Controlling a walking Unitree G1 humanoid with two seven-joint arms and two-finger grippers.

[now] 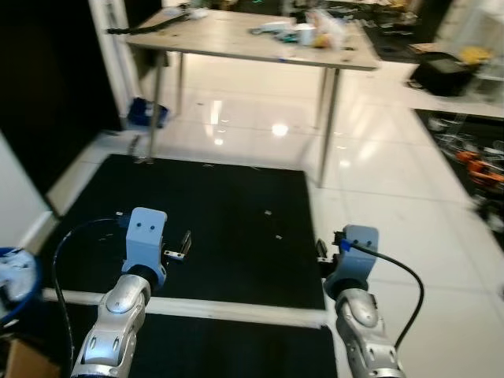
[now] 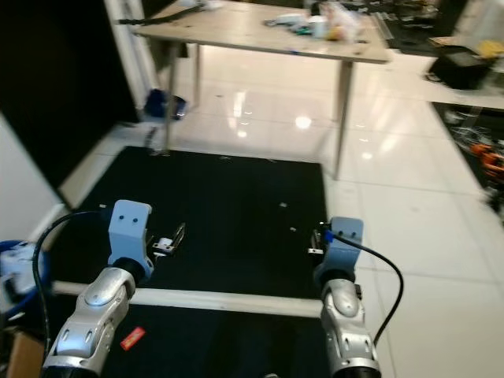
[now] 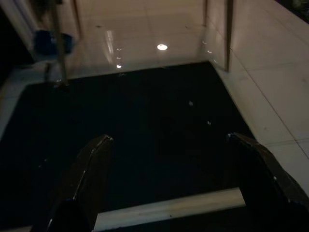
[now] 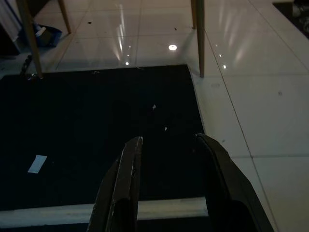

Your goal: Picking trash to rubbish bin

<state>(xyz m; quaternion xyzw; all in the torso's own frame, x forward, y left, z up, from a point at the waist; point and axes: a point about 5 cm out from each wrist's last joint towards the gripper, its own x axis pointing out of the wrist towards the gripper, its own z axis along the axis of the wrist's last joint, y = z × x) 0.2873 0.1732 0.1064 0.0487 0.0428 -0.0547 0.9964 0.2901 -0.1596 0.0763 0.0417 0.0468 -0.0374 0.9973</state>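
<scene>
The trash in reach of view is small and scattered: a red scrap point(image 2: 132, 338) lies on the black mat point(image 1: 228, 213) close to the robot's feet on its left side, beside the left arm, and a flat pale slip of paper point(image 4: 37, 164) lies on the same mat, seen from the right wrist. A few tiny white specks point(image 1: 268, 213) dot the mat further out. At the robot's far left a blue-rimmed container point(image 1: 17, 279) with pale crumpled contents sits at the edge of view; whether it is the rubbish bin cannot be told. A brown cardboard corner point(image 1: 24, 362) shows just below it.

The left gripper point(image 3: 166, 159) hangs over the mat with its two black fingers spread wide and nothing between them. The right gripper point(image 4: 169, 150) hovers near the mat's right edge, its fingers set at a narrower gap, also holding nothing.

A white strip point(image 1: 228, 309) crosses the mat just ahead of both arms. Beyond the mat stands a pale wooden table point(image 1: 236, 39) on thin metal legs, its top cluttered with small items too blurred to name. A blue object point(image 1: 146, 113) lies on the glossy white tile floor point(image 1: 378, 181) near the table's left leg. Dark boxes and orange clutter point(image 1: 480, 169) line the far right
</scene>
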